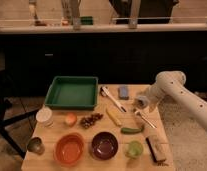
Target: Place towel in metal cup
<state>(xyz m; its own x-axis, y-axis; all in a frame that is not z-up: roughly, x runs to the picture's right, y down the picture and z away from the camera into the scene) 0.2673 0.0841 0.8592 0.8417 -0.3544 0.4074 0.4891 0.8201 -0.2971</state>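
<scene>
End effector: the white arm's end effector hovers low over the right side of the pale wooden tabletop. I cannot tell whether it is wide or narrow, and nothing shows in its hold.
Towel: most likely the small blue-grey folded rectangle. It lies flat just beyond the end effector, a little to its picture-left, and apart from it.
Towel axis: the long axis runs roughly from the near edge toward the far edge, with one short end facing the camera.
Metal cup: the small grey metal cup stands upright, mouth up. It is well apart from the end effector, across the tabletop at the near-left corner.
Step in hand: by my judgement, the reach for the towel; it is not yet grasped.
Doing it well: come down over the towel's middle and close across its short width so the cloth bunches. Keep clear of the white-handled knife lying just beside it. Lift well above the bowls before crossing to the cup.
</scene>
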